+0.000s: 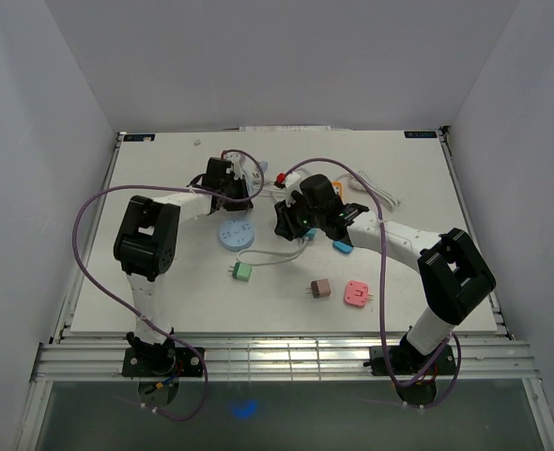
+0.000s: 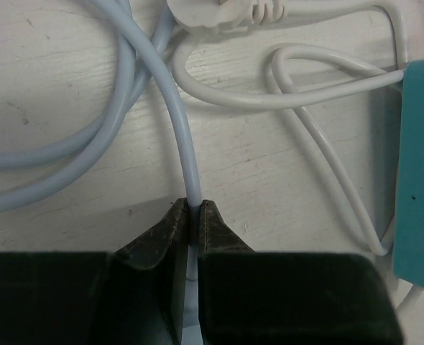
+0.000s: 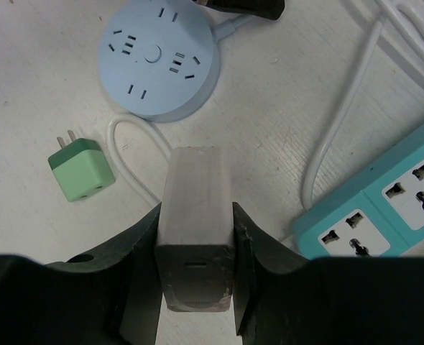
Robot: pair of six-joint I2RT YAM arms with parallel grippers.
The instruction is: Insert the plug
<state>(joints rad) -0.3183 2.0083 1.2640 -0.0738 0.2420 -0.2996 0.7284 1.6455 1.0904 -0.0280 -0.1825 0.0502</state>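
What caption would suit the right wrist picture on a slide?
Right gripper clamps a pale adapter, round blue socket ahead, green plug left.

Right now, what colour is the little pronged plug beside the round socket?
The plug is green; right wrist view shows it best.

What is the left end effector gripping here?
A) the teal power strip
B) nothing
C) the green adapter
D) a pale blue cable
D: the left wrist view shows the left end effector closed on the pale blue cable, which runs out from between its fingertips.
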